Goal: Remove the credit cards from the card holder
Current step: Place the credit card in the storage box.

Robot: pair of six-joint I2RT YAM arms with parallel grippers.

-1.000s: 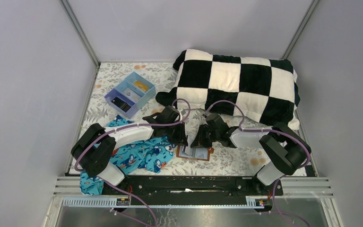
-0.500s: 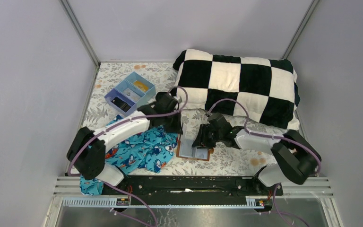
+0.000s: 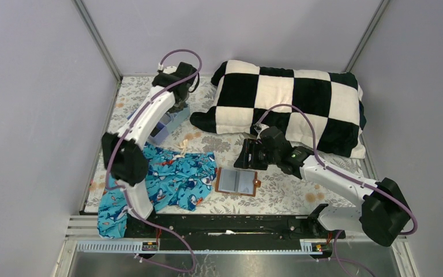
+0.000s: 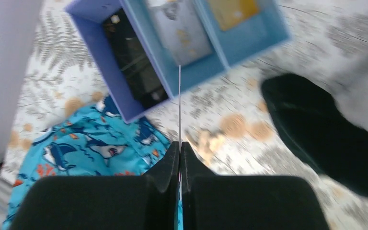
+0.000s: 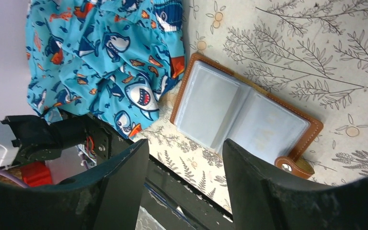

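The card holder (image 3: 237,182) lies open on the patterned table, pale grey slots up; it also shows in the right wrist view (image 5: 239,112), snap tab (image 5: 294,165) at its right. My right gripper (image 3: 247,157) hovers just behind it, open and holding nothing (image 5: 186,148). My left gripper (image 3: 177,107) is far back over the blue tray and shut (image 4: 180,143) on a thin credit card (image 4: 179,105), seen edge-on above the tray's divider. In the tray lie a whitish-grey card (image 4: 182,28) and a tan card (image 4: 232,9).
The blue divided tray (image 3: 162,128) stands at the back left; one compartment holds a black item (image 4: 134,67). A checkered black-and-white pillow (image 3: 288,107) fills the back right. Shark-print blue cloth (image 3: 173,179) lies left of the card holder, reaching the near edge.
My left arm swung from the card holder back to the blue tray, its jaws closing on the card. My right gripper opened and drew back from the card holder.
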